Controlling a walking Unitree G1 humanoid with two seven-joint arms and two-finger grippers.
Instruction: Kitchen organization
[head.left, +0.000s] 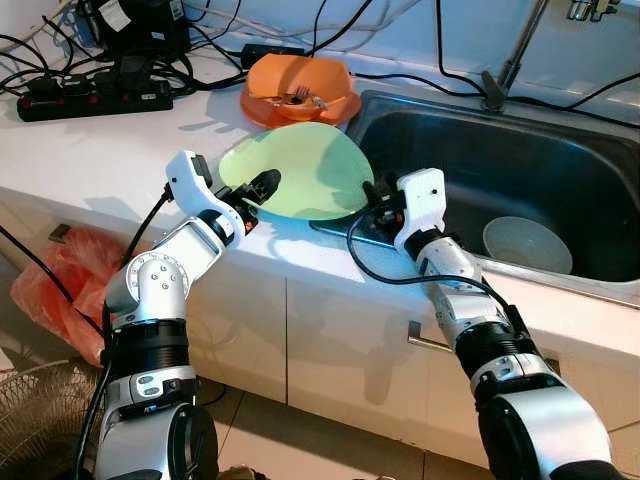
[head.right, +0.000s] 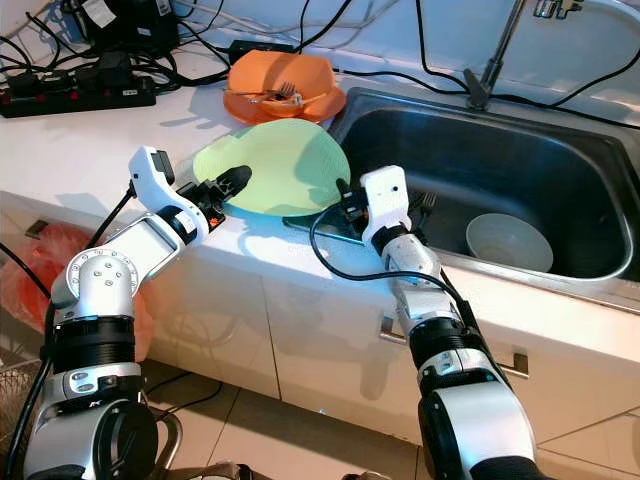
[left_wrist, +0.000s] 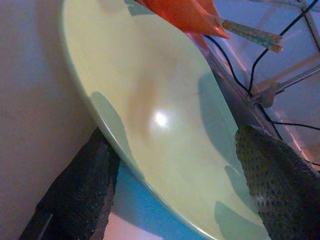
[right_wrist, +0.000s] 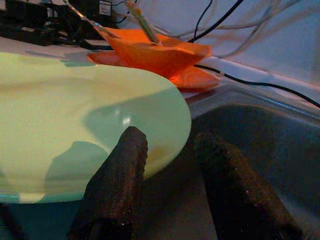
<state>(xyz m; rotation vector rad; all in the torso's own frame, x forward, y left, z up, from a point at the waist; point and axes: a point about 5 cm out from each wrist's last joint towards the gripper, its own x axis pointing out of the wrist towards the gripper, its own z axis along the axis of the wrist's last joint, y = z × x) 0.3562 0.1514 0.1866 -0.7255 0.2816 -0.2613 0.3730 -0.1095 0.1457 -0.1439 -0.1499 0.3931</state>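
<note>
A pale green plate (head.left: 300, 170) lies on the white counter with its right edge over the sink's rim. My left gripper (head.left: 262, 188) is at the plate's left rim, open; in the left wrist view one finger (left_wrist: 80, 195) sits below the rim and the other (left_wrist: 280, 175) above the plate (left_wrist: 150, 100). My right gripper (head.left: 372, 195) is at the plate's right edge, open, with one finger (right_wrist: 117, 185) over the plate (right_wrist: 75, 110) and the other (right_wrist: 240, 190) over the sink. Behind the plate stands an orange bowl (head.left: 300, 85) with a fork, on an orange plate.
The steel sink (head.left: 480, 150) holds a white bowl (head.left: 527, 243). A faucet (head.left: 510, 70) rises behind it. A power strip (head.left: 95, 100) and tangled cables lie at the back left. A red bag (head.left: 60, 275) hangs from a cabinet handle, and a fan grille (head.left: 30, 420) sits on the floor.
</note>
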